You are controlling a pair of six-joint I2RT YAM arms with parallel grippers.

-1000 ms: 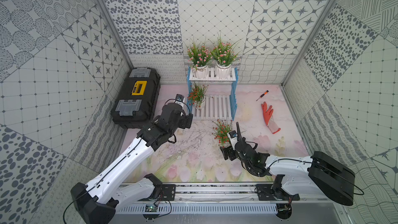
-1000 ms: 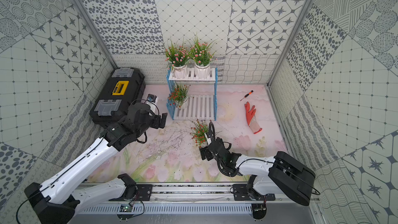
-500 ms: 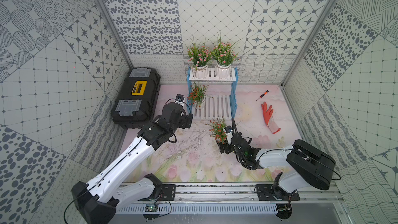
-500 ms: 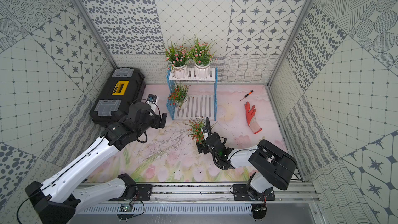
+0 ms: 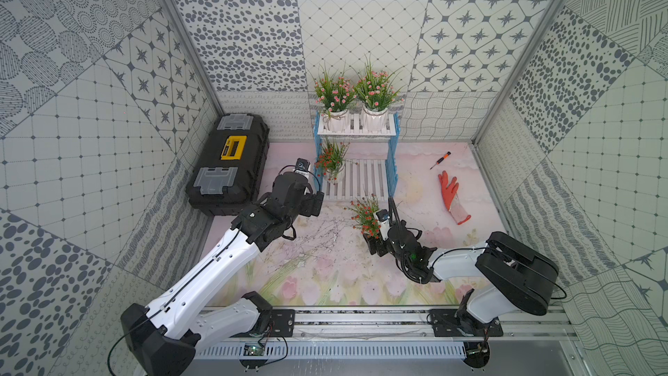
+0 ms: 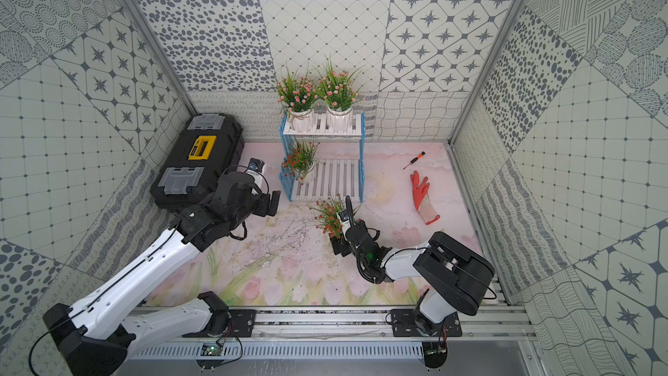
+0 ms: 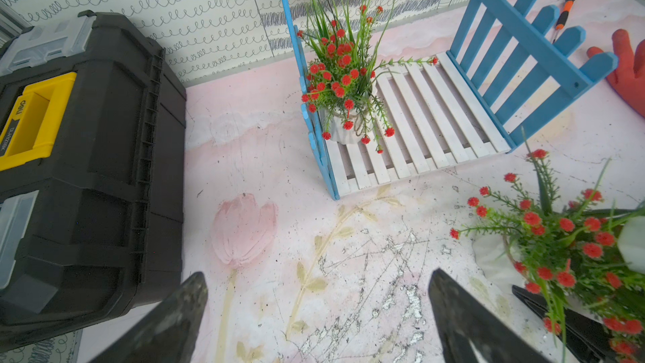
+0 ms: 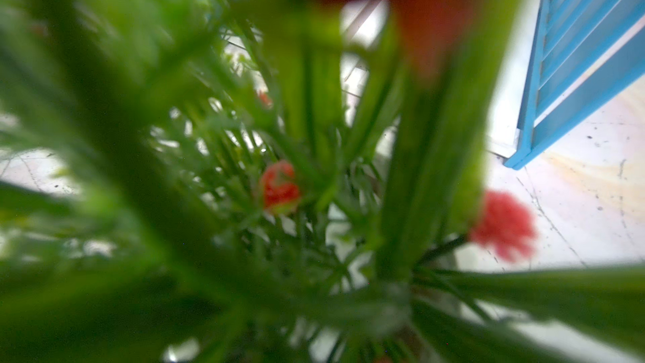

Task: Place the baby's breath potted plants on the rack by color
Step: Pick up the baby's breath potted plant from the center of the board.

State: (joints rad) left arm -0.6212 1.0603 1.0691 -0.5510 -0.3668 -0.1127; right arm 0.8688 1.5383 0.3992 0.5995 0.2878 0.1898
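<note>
Left wrist view shows the left gripper (image 7: 317, 274) with fingers wide apart and empty, near the white-slatted, blue-framed two-tier rack (image 7: 436, 116). In both top views the right gripper (image 5: 376, 244) looks clamped on the white ribbed pot of a red-flowered baby's breath plant (image 5: 365, 213), just in front of the lower shelf. That shelf's bare half lies straight ahead, beside the other red-flowered potted plant (image 5: 330, 160). Two pink-flowered potted plants (image 5: 332, 94) fill the top. The right arm is nearer.
</note>
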